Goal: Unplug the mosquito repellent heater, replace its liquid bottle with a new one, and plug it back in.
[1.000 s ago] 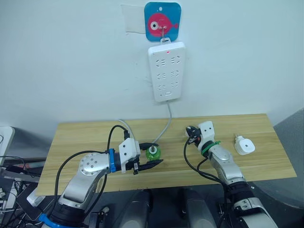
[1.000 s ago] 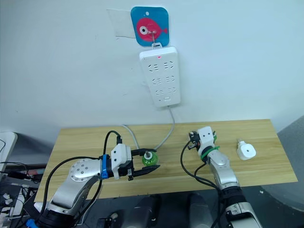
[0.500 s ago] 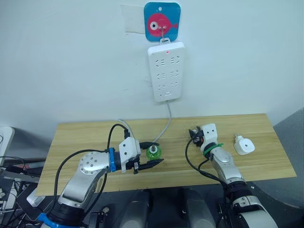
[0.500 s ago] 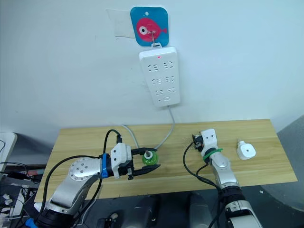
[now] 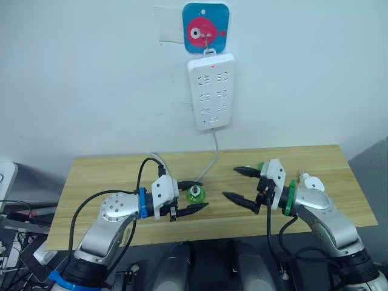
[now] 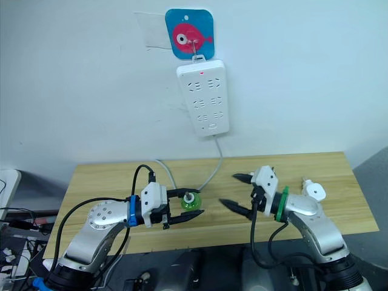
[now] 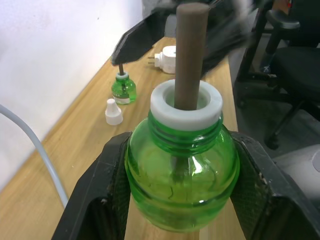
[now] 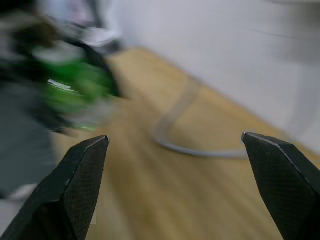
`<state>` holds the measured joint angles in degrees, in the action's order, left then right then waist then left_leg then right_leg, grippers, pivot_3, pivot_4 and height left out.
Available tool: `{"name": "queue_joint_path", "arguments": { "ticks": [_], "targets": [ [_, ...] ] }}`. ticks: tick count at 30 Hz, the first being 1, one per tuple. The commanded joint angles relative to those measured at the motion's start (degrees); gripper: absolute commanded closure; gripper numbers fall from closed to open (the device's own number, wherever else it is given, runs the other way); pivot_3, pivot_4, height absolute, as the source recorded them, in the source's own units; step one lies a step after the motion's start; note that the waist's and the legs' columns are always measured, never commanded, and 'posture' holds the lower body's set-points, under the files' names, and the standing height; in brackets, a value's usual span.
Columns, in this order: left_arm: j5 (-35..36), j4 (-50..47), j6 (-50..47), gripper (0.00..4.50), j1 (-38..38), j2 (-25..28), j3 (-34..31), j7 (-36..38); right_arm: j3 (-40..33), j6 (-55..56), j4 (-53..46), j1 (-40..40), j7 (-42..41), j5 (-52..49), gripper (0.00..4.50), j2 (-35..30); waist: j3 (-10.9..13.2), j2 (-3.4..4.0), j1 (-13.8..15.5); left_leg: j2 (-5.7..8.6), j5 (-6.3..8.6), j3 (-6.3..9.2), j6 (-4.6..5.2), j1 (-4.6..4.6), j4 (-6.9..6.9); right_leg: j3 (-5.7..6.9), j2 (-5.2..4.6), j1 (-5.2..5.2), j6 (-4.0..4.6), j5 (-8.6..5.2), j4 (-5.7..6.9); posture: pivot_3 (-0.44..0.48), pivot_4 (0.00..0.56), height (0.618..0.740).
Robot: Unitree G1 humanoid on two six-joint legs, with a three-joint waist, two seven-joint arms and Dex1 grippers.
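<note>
My left gripper is shut on a green liquid bottle with a white collar and a brown wick, held well above the wooden table. Its black fingers press both sides of the bottle. My right gripper stands wide open and empty, pointing at the left gripper a short way off. The white mosquito repellent heater lies on the table at the right, behind my right forearm. A second small green bottle and a white cap stand on the table between the held bottle and the heater.
A white power strip hangs on the wall under a blue fish hook. Its grey cable runs down onto the table behind the held bottle. The table's front edge lies just below both grippers.
My right gripper has opened wide and swung round from upright to point left at the held bottle. The left gripper and its bottle have stayed put.
</note>
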<state>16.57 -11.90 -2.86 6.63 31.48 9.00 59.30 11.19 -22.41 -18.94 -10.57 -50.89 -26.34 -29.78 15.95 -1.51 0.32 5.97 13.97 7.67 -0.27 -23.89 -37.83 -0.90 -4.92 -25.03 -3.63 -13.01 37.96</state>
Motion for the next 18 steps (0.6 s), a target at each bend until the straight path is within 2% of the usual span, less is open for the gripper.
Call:
{"name": "queue_joint_path", "arguments": {
  "ticks": [1,5,8,11,18],
  "targets": [
    [0.26,-0.66,1.26,2.24,0.86,-0.34,0.01,0.03,2.51,-2.58,-4.87,-2.74,-1.54,-2.56,0.06,1.48,0.00,-0.01,0.18,0.00,0.00,0.01,0.00,0.00,-0.01,0.01,0.00,0.01,0.00,0.00,0.00,0.106,0.251,0.740],
    [0.22,-0.49,1.47,2.24,1.06,-0.22,0.11,0.42,4.52,-3.21,-4.27,-5.06,0.11,-1.06,0.06,4.27,0.00,-0.01,0.51,0.00,-0.01,0.01,-0.02,-0.01,0.00,0.02,0.00,0.00,0.00,0.00,-0.03,0.106,0.251,0.740],
    [0.38,-1.02,1.14,2.24,0.79,-0.17,0.15,0.38,5.49,-2.49,-2.51,-5.95,0.63,0.36,0.61,5.72,0.00,-0.01,0.74,0.01,-0.02,0.01,-0.04,-0.01,-0.01,0.02,-0.01,-0.01,0.00,0.00,-0.03,0.106,0.251,0.740],
    [0.57,-1.58,0.92,2.24,0.37,0.20,0.18,0.72,6.67,-1.17,-2.05,-6.15,0.26,2.33,1.63,6.04,0.00,-0.01,0.96,0.03,-0.01,0.01,-0.03,-0.01,-0.01,0.02,-0.02,-0.01,0.00,0.00,-0.03,0.106,0.251,0.740],
    [0.55,-1.50,0.55,2.24,0.84,-0.04,0.21,0.49,8.67,2.15,-0.42,-6.45,-0.33,5.72,1.63,7.18,-0.01,-0.01,0.98,0.03,-0.01,0.02,-0.04,-0.01,-0.01,0.02,-0.02,-0.02,0.00,0.00,-0.02,0.119,0.252,0.740]
  ]
}}
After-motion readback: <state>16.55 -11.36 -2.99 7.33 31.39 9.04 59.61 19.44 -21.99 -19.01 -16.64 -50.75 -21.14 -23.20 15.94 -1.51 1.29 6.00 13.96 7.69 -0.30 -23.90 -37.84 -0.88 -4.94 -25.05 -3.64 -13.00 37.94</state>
